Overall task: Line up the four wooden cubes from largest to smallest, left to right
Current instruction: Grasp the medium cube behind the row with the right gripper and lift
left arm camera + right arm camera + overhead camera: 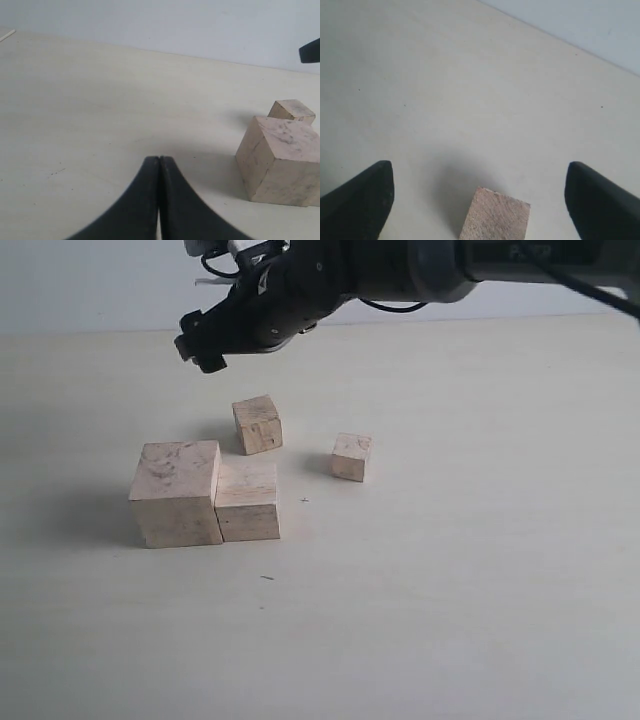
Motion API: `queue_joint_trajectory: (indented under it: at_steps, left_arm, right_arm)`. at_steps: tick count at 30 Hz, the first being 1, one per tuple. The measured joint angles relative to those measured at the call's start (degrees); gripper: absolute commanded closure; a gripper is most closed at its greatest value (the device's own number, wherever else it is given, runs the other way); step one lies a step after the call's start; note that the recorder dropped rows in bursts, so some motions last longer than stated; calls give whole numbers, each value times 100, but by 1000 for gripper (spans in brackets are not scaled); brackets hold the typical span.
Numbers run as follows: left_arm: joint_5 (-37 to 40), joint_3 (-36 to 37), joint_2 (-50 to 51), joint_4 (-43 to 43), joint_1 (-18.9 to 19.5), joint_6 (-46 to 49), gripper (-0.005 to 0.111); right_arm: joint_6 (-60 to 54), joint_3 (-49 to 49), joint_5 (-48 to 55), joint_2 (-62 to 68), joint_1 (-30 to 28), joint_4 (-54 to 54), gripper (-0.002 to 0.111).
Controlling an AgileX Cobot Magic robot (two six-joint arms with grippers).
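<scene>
**Robot Test Bench in a Lab**

This is looking like a robotics lab. A plain, pale counter (pixel 450 620) is filling all three views, and a flat blue-grey wall (pixel 100 280) is rising straight behind its far edge. A black robot arm (pixel 400 265) is reaching in above that far edge from the far right corner. Four unpainted wooden cubes (pixel 176 490) of graded sizes are sitting left of the counter's middle under even light, laid out as test pieces rather than household or shop goods.
</scene>
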Motion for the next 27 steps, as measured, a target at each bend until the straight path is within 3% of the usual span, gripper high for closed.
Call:
queue_joint_trajectory:
  at_steps: [6, 11, 27]
  left_arm:
    - [0, 0, 0, 0, 0, 0, 107]
    - [0, 0, 0, 0, 0, 0, 107]
    - [0, 0, 0, 0, 0, 0, 107]
  right_arm:
    - [202, -633, 417, 630, 0, -108, 22]
    - [914, -958, 746, 992, 0, -863, 22]
    - [1473, -1042, 1298, 1101, -11, -1130, 22]
